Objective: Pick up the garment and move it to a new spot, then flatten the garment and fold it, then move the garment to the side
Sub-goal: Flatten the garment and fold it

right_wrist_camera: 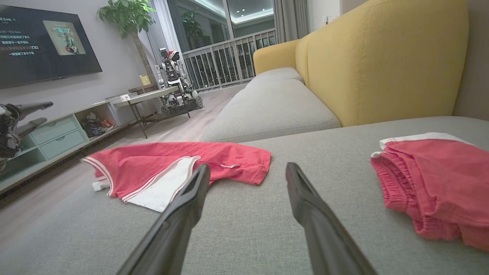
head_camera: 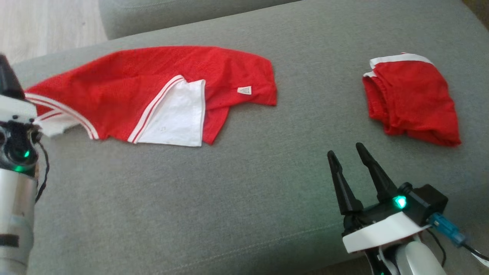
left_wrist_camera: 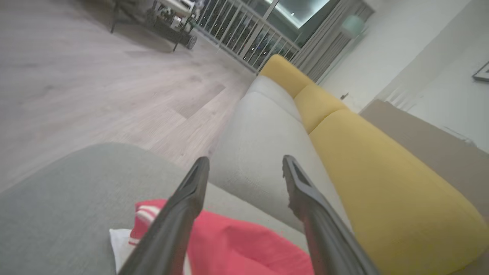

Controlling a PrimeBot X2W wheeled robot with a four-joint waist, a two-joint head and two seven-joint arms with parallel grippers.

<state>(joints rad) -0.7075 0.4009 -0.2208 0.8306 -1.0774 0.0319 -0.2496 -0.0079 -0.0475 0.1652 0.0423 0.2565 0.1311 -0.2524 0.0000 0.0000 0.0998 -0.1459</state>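
Observation:
The garment is a red mesh piece with white striped trim and a white panel turned up. It lies spread on the left half of the grey sofa cushion. My left gripper hovers open well above the cushion, out past the garment's striped left edge, with nothing between its fingers. From the right wrist view, that left gripper hangs past the garment's left end. My right gripper stands open and empty over bare cushion, below and between the two red pieces; it also shows in its own view.
A second red garment with a white waistband lies folded at the cushion's right. The yellow backrest runs behind it. A further grey cushion adjoins the far side. Wooden floor lies past the left edge.

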